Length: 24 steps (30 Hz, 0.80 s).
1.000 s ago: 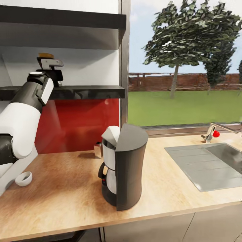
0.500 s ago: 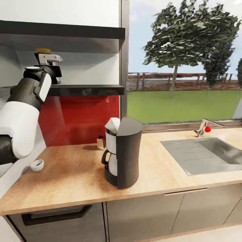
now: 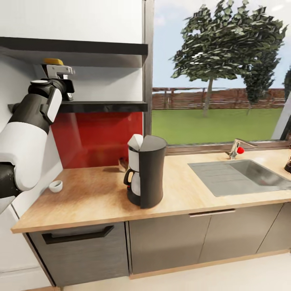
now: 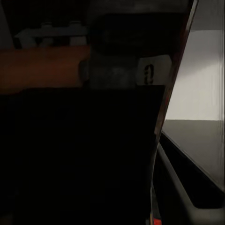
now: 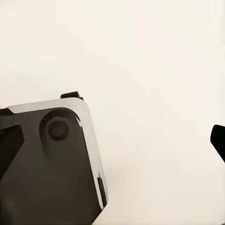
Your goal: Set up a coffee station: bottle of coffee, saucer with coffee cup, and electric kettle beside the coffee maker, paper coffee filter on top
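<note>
The black coffee maker (image 3: 148, 171) stands upright near the counter's front edge, a white piece at its top front. My left gripper (image 3: 58, 76) is raised in front of the dark lower shelf (image 3: 101, 106). It is shut on the bottle of coffee, whose yellow cap (image 3: 53, 61) sticks up above the fingers. In the left wrist view the bottle's dark body and label (image 4: 119, 75) sit very close to the lens. A small white cup (image 3: 55, 186) rests on the counter's left end. My right gripper (image 5: 112, 145) hangs open over pale floor.
A wooden countertop (image 3: 93, 198) runs over grey cabinet fronts, with a steel sink (image 3: 238, 178) and tap (image 3: 235, 148) to the right. A small brownish item (image 3: 122, 163) stands behind the coffee maker. A dark object (image 3: 288, 163) sits at the counter's far right edge.
The whole head view has pulled back from the counter, so the cabinet fronts and floor now show. My left gripper keeps its hold on the bottle in front of the shelf.
</note>
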{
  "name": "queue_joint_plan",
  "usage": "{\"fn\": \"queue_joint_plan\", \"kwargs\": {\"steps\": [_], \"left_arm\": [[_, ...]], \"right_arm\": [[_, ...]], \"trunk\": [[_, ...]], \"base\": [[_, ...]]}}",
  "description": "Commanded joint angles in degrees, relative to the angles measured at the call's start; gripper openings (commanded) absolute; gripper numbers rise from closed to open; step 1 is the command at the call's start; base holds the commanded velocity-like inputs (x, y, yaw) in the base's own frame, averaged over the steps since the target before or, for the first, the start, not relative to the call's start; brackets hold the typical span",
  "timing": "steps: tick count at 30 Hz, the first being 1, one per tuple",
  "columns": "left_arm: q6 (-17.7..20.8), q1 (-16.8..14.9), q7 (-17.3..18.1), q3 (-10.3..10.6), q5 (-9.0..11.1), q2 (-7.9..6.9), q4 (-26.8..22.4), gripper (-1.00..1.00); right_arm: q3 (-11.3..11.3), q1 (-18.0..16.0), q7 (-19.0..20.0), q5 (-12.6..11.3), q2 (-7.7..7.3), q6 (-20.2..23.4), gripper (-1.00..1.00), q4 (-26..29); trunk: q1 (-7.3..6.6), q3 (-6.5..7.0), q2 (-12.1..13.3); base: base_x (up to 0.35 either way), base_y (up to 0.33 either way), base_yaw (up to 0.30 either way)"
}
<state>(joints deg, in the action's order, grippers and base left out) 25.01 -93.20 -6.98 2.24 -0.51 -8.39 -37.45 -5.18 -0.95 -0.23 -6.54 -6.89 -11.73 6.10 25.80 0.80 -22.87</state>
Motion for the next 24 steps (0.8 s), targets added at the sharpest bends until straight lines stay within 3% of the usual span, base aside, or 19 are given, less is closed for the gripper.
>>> {"fn": "queue_joint_plan", "kwargs": {"steps": [1,16,20,24], "left_arm": [[0.4,0.0,-0.1,0.3,-0.2,-0.04,-0.1,-1.00],[0.5,0.4,0.2,0.3,0.4,-0.04,-0.3,-1.00],[0.5,2.1,0.4,0.1,0.5,-0.08,-1.7,-1.00],[1.2,4.9,1.5,0.0,0.4,-0.12,-6.2,-1.00]], "right_arm": [[-0.2,0.0,0.1,-0.4,0.04,-0.2,1.00,-0.1],[-0.2,0.0,0.1,-0.4,0.12,-0.2,1.00,0.0],[-0.2,0.0,0.1,-0.4,0.12,-0.2,1.00,0.0],[-0.2,0.0,0.1,-0.4,0.16,-0.2,1.00,0.0]], "trunk": [[-0.02,-0.02,-0.1],[-0.02,-0.02,-0.1],[-0.02,-0.02,-0.1],[-0.02,-0.02,-0.1]], "base": [[-0.336,-0.115,0.000],[-0.300,-0.094,0.000],[-0.236,-0.006,0.000],[-0.161,-0.001,0.000]]}}
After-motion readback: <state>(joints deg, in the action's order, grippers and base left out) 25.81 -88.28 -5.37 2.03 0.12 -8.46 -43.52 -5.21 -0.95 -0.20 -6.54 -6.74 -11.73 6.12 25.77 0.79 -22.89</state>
